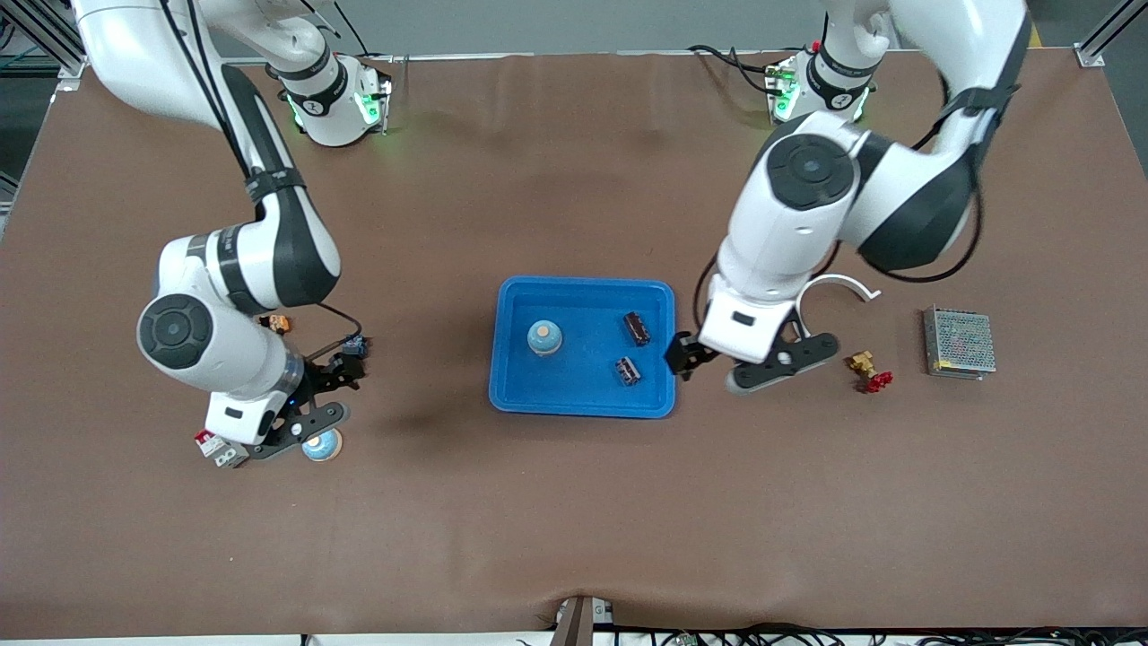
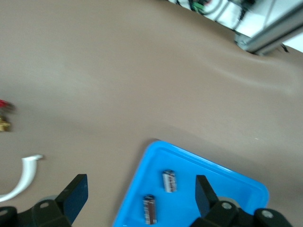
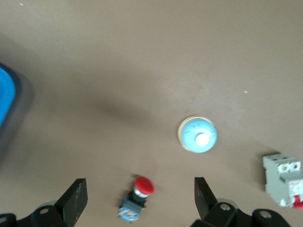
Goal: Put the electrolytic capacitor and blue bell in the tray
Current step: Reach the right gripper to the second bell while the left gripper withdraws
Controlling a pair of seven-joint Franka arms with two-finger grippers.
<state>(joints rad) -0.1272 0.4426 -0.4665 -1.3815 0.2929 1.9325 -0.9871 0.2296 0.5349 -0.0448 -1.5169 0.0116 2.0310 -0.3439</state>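
The blue tray (image 1: 583, 395) lies mid-table. In it lie two dark electrolytic capacitors (image 1: 637, 327) (image 1: 628, 371) and one blue bell (image 1: 544, 337). A second blue bell (image 1: 321, 444) sits on the table toward the right arm's end, also in the right wrist view (image 3: 197, 135). My left gripper (image 1: 695, 354) hangs open over the tray's rim at the left arm's end; both capacitors (image 2: 169, 181) (image 2: 149, 208) show between its fingers. My right gripper (image 3: 137, 194) is open above a red push button (image 3: 137, 198), beside the second bell.
A white circuit breaker (image 1: 220, 447) lies beside the loose bell, and a small orange part (image 1: 276, 321) sits under the right arm. Toward the left arm's end are a white curved piece (image 1: 843, 285), a brass valve with a red handle (image 1: 868, 370) and a metal mesh box (image 1: 960, 341).
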